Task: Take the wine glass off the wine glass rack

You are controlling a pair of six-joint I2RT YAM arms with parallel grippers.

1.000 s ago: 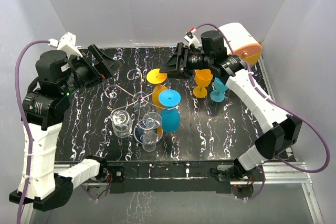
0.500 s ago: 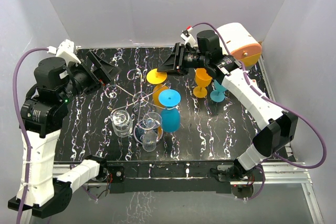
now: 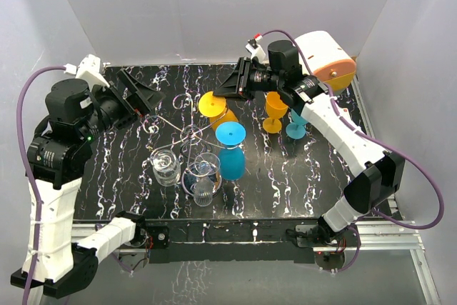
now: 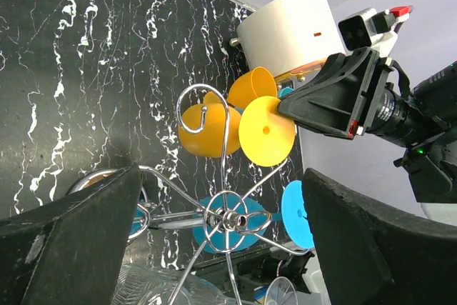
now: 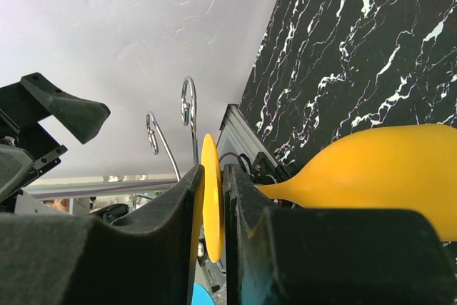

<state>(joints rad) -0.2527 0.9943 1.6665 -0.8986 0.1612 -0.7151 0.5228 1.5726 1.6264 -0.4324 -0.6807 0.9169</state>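
Wine glass (image 3: 213,105), yellow, is hanging on the wine glass rack (image 3: 187,132) mid-worktop in the overhead view, with the contact hidden. Left wrist camera is showing left gripper (image 4: 221,176) gaping wide and empty. Right wrist camera is showing right gripper (image 5: 213,176) pinching the foot's thin rim. A skewed pull is risking a slip, or a snag on the scroll that tips the rack.

Logged from my station: left arm (image 3: 46,212) and right arm (image 3: 343,130) both wear white shells over black joint housings. A purple cable (image 3: 21,108) trails along each. Fingers (image 4: 64,248) are matte black wedges. Small white wrist blocks.
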